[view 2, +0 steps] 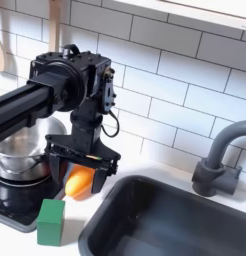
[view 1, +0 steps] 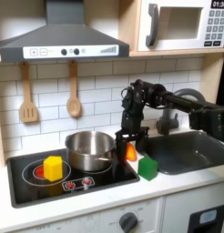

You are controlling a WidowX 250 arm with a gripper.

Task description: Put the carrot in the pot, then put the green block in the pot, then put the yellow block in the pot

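Observation:
The steel pot (view 1: 90, 150) stands on the toy stove; in the second exterior view the pot (view 2: 19, 158) is at the left edge. My gripper (view 1: 129, 148) hangs just right of the pot, fingers pointing down, open around the orange carrot (view 1: 132, 154). In the second exterior view the gripper (view 2: 80, 186) is open around the tilted carrot (view 2: 81, 180), low over the counter. The green block (view 1: 147, 167) sits on the counter in front of the gripper, and the second exterior view has the green block (view 2: 50, 222) at the bottom left. The yellow block (view 1: 53, 167) rests on the stove's left burner.
A sink (view 1: 188, 150) with a grey faucet (view 2: 219, 160) lies to the right of the gripper in both exterior views. Two wooden utensils (view 1: 74, 96) hang on the tiled wall behind the stove. A range hood (view 1: 64, 41) and a microwave (view 1: 182, 23) are overhead.

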